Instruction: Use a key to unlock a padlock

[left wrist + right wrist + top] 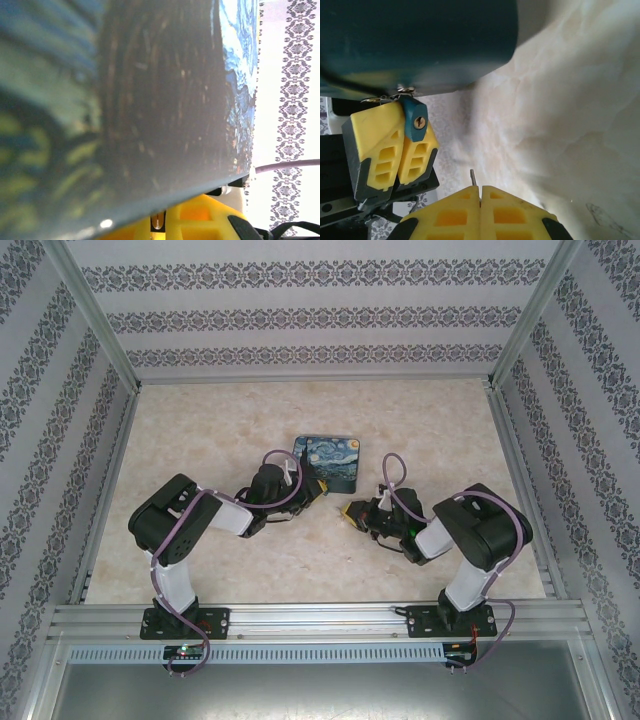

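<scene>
A small blue padlock (415, 119) hangs from the blue swirl-patterned tin (415, 45), its brass keyhole facing my right wrist camera. My left gripper (395, 145) is shut on the padlock, yellow fingers clamping its body just under the tin's corner. In the left wrist view the tin (150, 100) looms blurred over my left gripper (159, 222). My right gripper (480, 192) is shut on the key (472, 176), whose thin dark tip pokes out between the fingertips. The tip is below and right of the keyhole, clearly apart from it. From above, my left gripper (318, 486) and right gripper (350, 512) face each other.
The tin (330, 460) lies on the marble-patterned tabletop (200, 440) at mid-table. Patterned walls close in the back and both sides, and an aluminium rail (320, 618) runs along the near edge.
</scene>
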Motion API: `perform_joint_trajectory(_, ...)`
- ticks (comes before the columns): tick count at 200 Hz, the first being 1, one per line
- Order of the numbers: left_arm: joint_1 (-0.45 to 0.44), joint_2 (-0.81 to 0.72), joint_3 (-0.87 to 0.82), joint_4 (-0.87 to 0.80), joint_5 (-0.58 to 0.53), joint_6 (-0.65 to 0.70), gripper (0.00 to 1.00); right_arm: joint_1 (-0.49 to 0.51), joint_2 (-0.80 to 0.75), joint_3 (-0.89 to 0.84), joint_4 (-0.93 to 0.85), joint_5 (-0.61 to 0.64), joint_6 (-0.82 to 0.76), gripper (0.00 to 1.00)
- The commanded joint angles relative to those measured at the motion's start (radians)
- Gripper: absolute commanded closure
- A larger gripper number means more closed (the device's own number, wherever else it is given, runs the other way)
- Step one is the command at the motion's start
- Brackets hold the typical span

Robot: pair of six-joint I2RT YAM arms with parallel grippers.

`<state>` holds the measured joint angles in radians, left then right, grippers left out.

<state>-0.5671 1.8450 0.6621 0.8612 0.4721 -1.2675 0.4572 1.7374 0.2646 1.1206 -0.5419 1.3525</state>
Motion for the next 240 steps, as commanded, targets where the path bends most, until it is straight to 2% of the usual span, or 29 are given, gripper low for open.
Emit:
perform_joint_trajectory(1, 0.013, 0.000, -0.006, 0.100, 0.030, -0.053, 1.00, 0.015, 0.013, 0.012, 0.084, 0.044, 0.042, 1.00)
perform_joint_trajectory(26, 0.013, 0.005, -0.010, 0.115, 0.027, -0.082, 1.00, 0.020, 0.007, 0.013, 0.079, 0.060, 0.046, 1.00)
perform_joint_trajectory(50, 0.013, -0.014, 0.001, 0.053, 0.034, -0.073, 1.00, 0.020, -0.003, 0.019, 0.069, 0.071, 0.046, 1.00)
perform_joint_trajectory(104, 0.010, -0.098, 0.064, -0.217, 0.042, 0.074, 1.00, 0.020, 0.004, 0.044, 0.064, 0.063, 0.046, 1.00)
perform_joint_trajectory(130, 0.009, -0.123, 0.082, -0.286, 0.039, 0.115, 1.00, 0.020, 0.008, 0.054, 0.067, 0.059, 0.050, 1.00)
perform_joint_trajectory(240, -0.011, -0.090, 0.107, -0.254, 0.046, 0.091, 1.00, 0.037, 0.003, 0.073, 0.068, 0.073, 0.064, 1.00)
